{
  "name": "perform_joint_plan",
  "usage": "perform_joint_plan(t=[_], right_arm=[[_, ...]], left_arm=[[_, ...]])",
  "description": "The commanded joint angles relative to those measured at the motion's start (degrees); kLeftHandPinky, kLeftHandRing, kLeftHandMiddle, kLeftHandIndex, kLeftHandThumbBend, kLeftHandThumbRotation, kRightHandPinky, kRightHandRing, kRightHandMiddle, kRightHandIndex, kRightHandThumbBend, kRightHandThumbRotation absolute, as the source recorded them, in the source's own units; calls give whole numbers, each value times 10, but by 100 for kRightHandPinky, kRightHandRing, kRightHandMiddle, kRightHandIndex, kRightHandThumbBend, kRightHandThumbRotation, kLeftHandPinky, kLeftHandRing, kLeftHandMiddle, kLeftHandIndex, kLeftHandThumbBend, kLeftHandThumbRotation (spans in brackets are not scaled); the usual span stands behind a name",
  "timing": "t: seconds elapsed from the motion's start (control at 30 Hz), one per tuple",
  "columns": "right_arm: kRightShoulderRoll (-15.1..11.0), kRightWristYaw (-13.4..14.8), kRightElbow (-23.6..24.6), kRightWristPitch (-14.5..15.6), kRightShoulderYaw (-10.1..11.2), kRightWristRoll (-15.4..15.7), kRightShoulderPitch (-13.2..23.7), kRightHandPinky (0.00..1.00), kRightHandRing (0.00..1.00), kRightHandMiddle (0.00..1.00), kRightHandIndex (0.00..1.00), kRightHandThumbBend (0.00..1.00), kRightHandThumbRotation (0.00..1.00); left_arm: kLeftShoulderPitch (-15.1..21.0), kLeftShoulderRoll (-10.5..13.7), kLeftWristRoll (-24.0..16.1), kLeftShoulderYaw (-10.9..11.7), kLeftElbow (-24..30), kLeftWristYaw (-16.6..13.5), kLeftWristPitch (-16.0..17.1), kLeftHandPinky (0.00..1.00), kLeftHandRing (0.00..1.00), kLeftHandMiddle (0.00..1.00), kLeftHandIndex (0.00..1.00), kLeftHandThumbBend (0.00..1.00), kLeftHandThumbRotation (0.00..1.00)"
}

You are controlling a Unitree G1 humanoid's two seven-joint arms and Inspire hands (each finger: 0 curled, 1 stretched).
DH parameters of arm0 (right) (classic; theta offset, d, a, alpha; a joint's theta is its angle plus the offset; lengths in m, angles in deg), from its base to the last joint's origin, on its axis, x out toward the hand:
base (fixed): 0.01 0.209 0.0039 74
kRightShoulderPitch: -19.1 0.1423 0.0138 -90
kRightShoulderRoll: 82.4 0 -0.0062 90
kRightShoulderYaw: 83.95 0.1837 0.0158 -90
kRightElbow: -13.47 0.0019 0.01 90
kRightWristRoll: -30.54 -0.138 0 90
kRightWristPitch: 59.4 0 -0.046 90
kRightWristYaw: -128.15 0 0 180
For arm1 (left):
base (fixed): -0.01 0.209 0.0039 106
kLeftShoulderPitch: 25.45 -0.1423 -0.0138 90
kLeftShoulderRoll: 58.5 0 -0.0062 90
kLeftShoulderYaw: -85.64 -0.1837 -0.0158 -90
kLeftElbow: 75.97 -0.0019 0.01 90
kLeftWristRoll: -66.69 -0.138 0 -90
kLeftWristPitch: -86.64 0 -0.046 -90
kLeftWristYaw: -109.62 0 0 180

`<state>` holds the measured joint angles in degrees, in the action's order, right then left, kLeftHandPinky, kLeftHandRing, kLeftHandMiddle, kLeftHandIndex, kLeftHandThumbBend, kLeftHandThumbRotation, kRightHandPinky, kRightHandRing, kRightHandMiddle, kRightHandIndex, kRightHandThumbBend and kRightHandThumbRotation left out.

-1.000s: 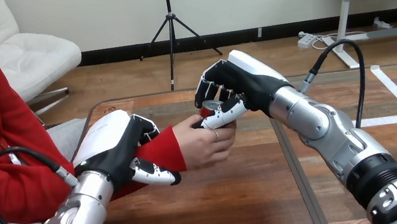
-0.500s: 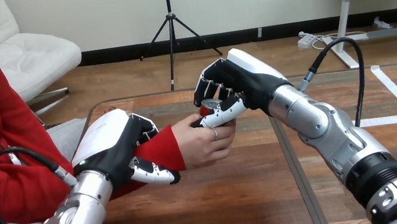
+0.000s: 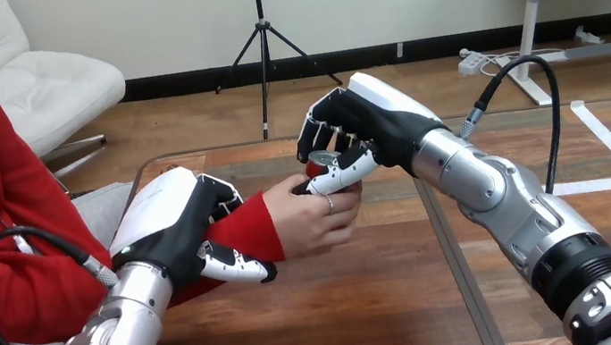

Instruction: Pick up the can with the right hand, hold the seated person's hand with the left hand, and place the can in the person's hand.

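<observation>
A red can (image 3: 320, 166) with a silver top sits in the person's hand (image 3: 313, 219) above the middle of the table. My right hand (image 3: 360, 133) is over it, fingers and thumb curled round the can from above and behind. The person's fingers wrap the can's lower part, so both hands are on it. My left hand (image 3: 179, 226) grips the person's forearm in its red sleeve (image 3: 239, 236) just behind the wrist, thumb across the near side and fingers over the top.
The wooden table (image 3: 348, 311) stretches in front of both arms, with a dark seam (image 3: 448, 252) running front to back right of centre. The person sits at the left side.
My right hand and the can have stayed still. The left hand keeps its hold on the sleeve.
</observation>
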<state>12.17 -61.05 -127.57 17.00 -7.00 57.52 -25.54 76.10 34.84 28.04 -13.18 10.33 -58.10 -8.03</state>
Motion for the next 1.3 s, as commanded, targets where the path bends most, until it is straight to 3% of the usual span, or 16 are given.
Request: perform_joint_plan(t=[0.0, 0.13, 0.33, 0.63, 1.03, 1.27], right_arm=[[0, 19, 102, -25, 4, -1, 135, 27, 33, 40, 45, 66, 0], [-2, 18, 103, -19, 3, 1, 134, 27, 34, 41, 46, 67, 0], [-1, 13, 112, 0, 5, 2, 129, 36, 43, 48, 51, 67, 4], [-4, 8, 124, 13, 7, 1, 121, 41, 48, 52, 55, 65, 28], [-9, 12, 122, 2, 6, 2, 115, 33, 40, 46, 52, 51, 45], [-11, 13, 122, 2, 4, 3, 113, 34, 42, 48, 52, 42, 49]], left_arm=[[116, -24, 26, -5, 84, -14, 28, 27, 35, 42, 39, 75, 0], [118, -9, 8, -12, 87, -11, 37, 30, 37, 44, 42, 76, 0], [116, -1, -2, -15, 94, -7, 38, 35, 43, 50, 52, 78, 0], [113, 6, -6, -16, 98, -9, 45, 45, 55, 59, 61, 81, 12], [106, 4, 3, -10, 100, -16, 54, 54, 64, 66, 65, 80, 19], [104, 5, 5, -7, 100, -19, 59, 55, 65, 67, 65, 78, 21]])
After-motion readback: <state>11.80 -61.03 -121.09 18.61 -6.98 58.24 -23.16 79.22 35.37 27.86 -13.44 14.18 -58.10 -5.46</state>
